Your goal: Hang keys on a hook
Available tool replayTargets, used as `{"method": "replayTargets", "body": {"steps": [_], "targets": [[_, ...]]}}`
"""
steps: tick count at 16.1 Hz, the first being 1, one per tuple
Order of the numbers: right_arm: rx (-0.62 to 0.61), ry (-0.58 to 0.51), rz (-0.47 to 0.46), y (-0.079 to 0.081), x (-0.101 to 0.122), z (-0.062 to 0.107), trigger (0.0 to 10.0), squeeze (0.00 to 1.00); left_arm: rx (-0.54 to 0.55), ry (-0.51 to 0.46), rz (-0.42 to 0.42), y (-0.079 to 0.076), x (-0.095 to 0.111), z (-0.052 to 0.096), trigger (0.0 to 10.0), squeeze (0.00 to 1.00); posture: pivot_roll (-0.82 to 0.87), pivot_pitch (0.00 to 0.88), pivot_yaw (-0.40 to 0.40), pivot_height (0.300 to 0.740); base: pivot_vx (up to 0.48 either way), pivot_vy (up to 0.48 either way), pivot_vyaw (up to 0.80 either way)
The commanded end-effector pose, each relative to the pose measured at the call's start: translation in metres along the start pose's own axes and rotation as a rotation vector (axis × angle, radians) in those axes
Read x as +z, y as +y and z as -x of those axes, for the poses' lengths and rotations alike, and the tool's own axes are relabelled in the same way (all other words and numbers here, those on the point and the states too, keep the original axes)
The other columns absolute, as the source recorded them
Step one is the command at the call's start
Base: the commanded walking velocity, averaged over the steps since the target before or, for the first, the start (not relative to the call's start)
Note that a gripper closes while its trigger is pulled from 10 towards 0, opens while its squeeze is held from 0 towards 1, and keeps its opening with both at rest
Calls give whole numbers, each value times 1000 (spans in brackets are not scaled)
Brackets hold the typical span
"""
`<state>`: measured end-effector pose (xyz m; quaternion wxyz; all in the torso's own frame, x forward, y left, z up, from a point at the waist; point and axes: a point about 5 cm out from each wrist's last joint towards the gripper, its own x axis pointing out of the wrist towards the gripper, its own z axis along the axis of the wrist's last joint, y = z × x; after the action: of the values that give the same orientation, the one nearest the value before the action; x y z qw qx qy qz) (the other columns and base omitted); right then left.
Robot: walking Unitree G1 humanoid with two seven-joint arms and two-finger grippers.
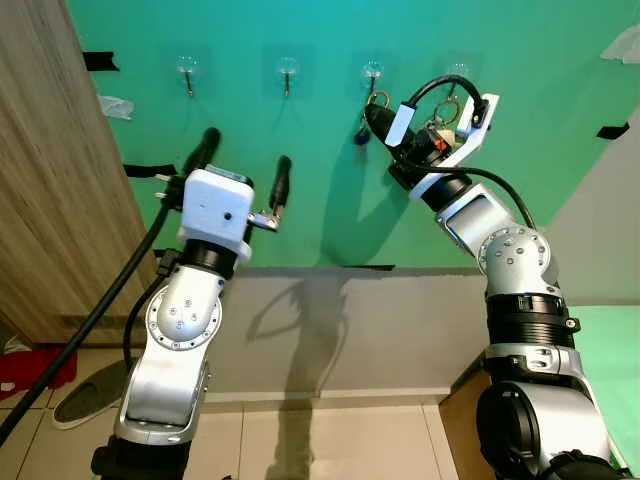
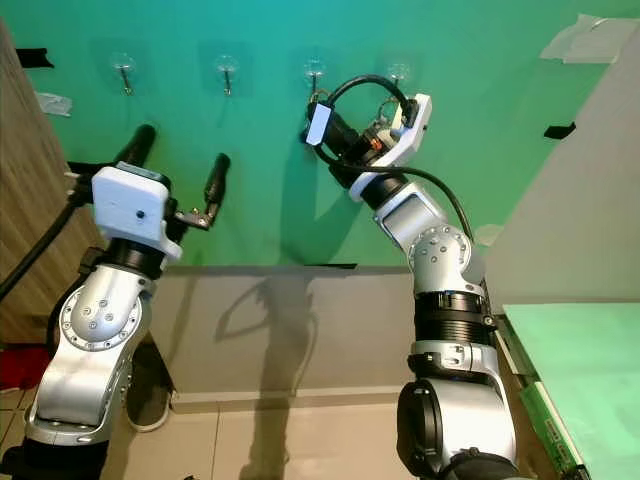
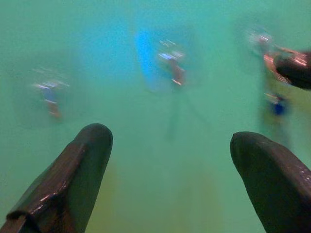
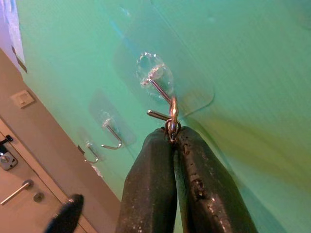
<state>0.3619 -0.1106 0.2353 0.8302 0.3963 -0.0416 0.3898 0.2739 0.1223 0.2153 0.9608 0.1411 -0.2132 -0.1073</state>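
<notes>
green wall (image 1: 320,180) carries four clear hooks | left gripper (image 1: 245,168) raised near it, fingers spread, empty | right gripper (image 4: 172,141) pinched on key ring (image 4: 171,124), ring touching third hook (image 4: 158,87)

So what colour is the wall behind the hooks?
Green wall, clearest in the left eye view.

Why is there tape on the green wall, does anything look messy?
Slightly. Torn black tape scraps and pale tape scraps sit crooked on the green wall. The four hooks hang in a tidy row.
</notes>
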Motion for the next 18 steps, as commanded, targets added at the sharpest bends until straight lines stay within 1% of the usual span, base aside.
{"method": "replayTargets", "body": {"steps": [1,2,3,6,7,8,9,10,12,13,14,15,16,17,18], "targets": [[-9,-14,-4,-1,8,0,0,0,-74,41,19,-10,-9,3,10000,0,115,0,-65,740,0,0,0],[-13,-11,-6,-2,7,1,0,0,-91,47,37,-11,-11,4,10000,0,113,0,-64,740,0,0,0],[-23,2,-11,-4,4,2,0,0,-186,54,110,-18,-14,7,10000,0,114,0,-64,740,0,0,0],[-32,6,-3,-4,4,2,0,0,-213,58,137,-21,-14,7,10000,0,110,0,-63,740,0,0,0],[-37,5,-3,-5,3,3,0,0,-261,65,169,-26,-15,8,10000,0,107,0,-61,740,0,0,0],[-39,5,-6,-5,3,3,0,0,-266,66,180,-26,-15,8,10000,0,107,0,-61,740,0,0,0],[-45,5,-10,-6,3,4,0,0,-302,74,207,-28,-16,7,10000,0,106,0,-60,740,0,0,0],[-53,6,-17,-8,2,4,0,0,-335,80,203,-29,-17,7,10000,0,106,0,-60,740,0,0,0],[-159,60,17,-21,-6,6,0,0,-375,85,196,-32,-18,8,10000,0,104,0,-61,740,0,0,0],[-169,74,26,-22,-8,7,4078,0,-376,86,197,-32,-18,8,10000,0,104,0,-61,740,0,0,0],[-204,82,83,-25,-9,11,10000,0,-382,92,199,-32,-19,8,10000,0,103,0,-63,740,0,0,0],[-231,45,140,-26,-5,13,10000,0,-389,95,197,-32,-20,9,10000,0,103,0,-63,740,0,0,0],[-263,32,226,-25,-1,15,10000,1000,-392,97,196,-31,-20,9,10000,0,102,0,-65,740,0,0,0],[-262,54,322,-23,1,16,10000,1000,-392,99,193,-31,-21,10,10000,0,102,0,-65,740,0,0,0],[-250,88,445,-17,0,17,10000,1000,-392,101,191,-30,-21,10,10000,0,96,0,-62,740,0,0,0]]}}
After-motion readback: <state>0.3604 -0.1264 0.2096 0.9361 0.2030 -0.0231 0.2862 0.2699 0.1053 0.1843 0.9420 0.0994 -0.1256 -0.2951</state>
